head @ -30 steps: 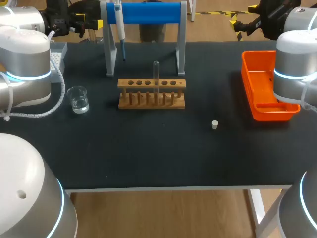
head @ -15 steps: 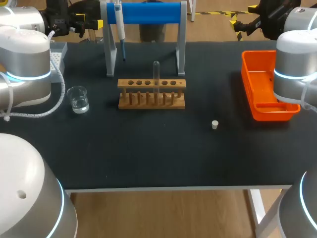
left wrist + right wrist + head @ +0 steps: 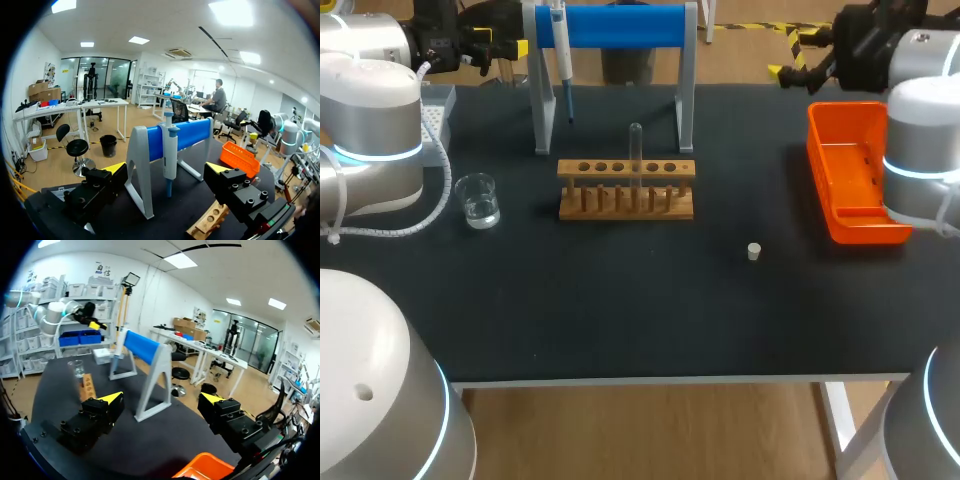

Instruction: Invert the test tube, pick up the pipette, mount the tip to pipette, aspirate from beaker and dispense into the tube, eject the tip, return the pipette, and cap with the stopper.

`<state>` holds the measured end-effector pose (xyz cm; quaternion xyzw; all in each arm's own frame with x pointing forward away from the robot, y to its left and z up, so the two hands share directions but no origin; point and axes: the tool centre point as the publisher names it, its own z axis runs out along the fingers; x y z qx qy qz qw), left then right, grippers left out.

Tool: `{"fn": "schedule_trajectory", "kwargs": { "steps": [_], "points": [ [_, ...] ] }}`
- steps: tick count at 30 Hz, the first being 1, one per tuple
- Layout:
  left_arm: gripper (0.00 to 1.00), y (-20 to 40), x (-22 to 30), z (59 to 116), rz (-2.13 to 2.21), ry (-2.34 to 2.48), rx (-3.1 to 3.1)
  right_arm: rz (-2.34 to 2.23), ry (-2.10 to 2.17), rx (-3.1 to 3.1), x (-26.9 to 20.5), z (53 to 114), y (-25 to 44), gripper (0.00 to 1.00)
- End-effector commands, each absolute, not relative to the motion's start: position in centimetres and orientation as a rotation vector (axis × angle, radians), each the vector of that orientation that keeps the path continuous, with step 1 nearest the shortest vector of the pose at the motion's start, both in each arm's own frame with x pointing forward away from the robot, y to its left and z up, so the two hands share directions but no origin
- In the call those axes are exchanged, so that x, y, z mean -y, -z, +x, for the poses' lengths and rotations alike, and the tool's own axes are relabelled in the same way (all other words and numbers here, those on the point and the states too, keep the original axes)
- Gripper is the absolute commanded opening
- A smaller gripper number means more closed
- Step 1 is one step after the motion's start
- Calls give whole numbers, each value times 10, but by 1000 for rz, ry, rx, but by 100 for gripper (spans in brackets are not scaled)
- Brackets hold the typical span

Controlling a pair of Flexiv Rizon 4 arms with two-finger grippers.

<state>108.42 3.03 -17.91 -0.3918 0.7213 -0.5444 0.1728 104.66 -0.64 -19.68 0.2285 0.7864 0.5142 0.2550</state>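
Starting with the test tube: standing upright in the wooden rack near the middle of the table, rounded end seemingly up, so probably waiting to be flipped first. Finding the pipette hung on the blue stand at 12 o'clock, nose down, kept off the table and easy to lift out by its handle. Spotting the beaker of clear liquid at 9 o'clock and the tip box at 10, both on the left arm's side. Noting the small white stopper alone around 4 o'clock, and the orange bin at 3, likely there for the used tip, within the right arm's reach. Holding nothing with the left end effector: fingers spread wide, hovering by the far edge at 11, pointed at the pipette. Same for the right end effector: gaping, empty, up at 1 o'clock, facing the stand's end. Judging every step as not yet begun.
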Motion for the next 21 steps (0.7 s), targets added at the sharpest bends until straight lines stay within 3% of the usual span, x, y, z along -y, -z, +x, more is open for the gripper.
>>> {"fn": "schedule_trajectory", "kwargs": {
  "steps": [1, 14, 21],
  "points": [
    [100, 181, -30, 1083, -1108, 1548, -2038, 564, -1466, -2135, 21, 991, 190, 100],
    [100, 181, -30, 1083, -1108, 1548, -2038, 381, -1682, -2195, -27, 901, 212, 100],
    [100, 181, -30, 1083, -1108, 1548, -2038, 376, -1719, -2183, -43, 882, 229, 100]
  ]
}}
